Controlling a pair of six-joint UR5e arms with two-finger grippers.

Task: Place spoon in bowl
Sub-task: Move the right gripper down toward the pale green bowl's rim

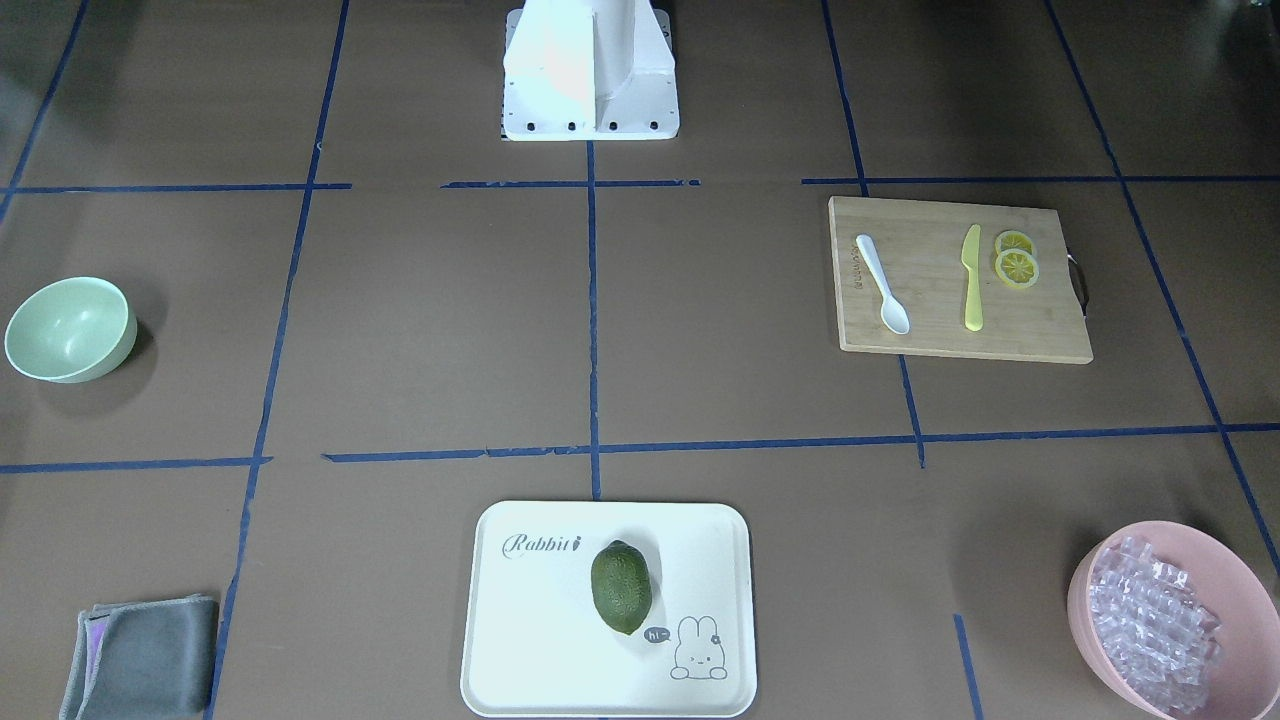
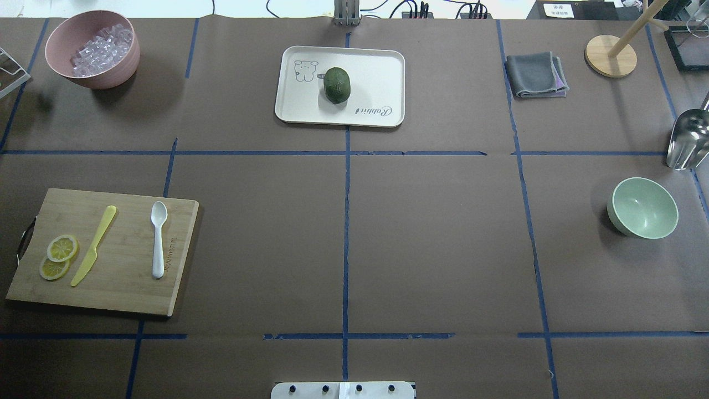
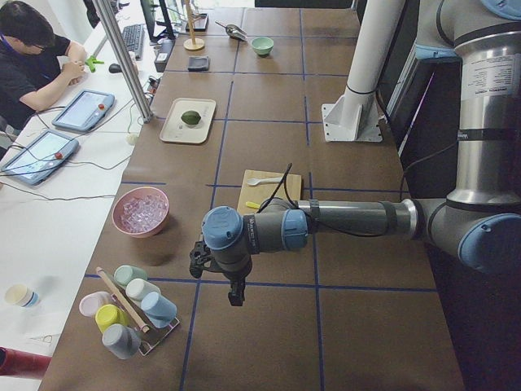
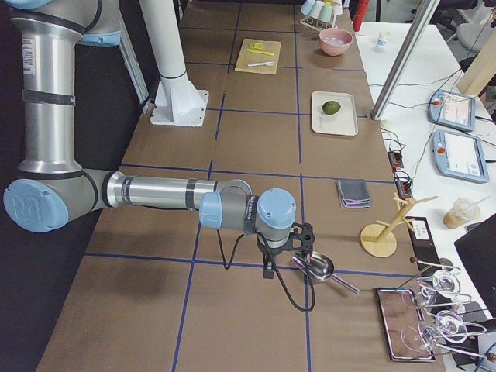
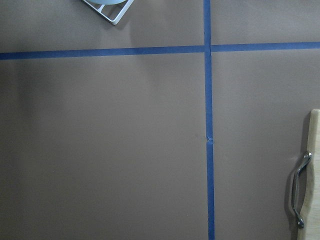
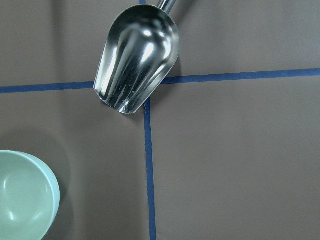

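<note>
The left end effector (image 3: 242,280) and right end effector (image 4: 304,237) stand open; the pink bowl (image 2: 94,80) holds clear cubes (image 2: 102,47).

— Is the bowl (image 6: 22,195) whole in the right wrist view?
— No, the left and bottom edges cut it. The scoop (image 6: 135,55) loses its handle off the top.
— The grippers?
— Both the left gripper (image 3: 235,293) and the right gripper (image 4: 267,268) show only in the side views, with the jaws open.

The left arm (image 3: 350,218) and right arm (image 4: 155,191) are silver tubes with grey joints, light-blue caps and black cables (image 3: 274,192); the base (image 1: 590,80) is white and bolted.
</note>
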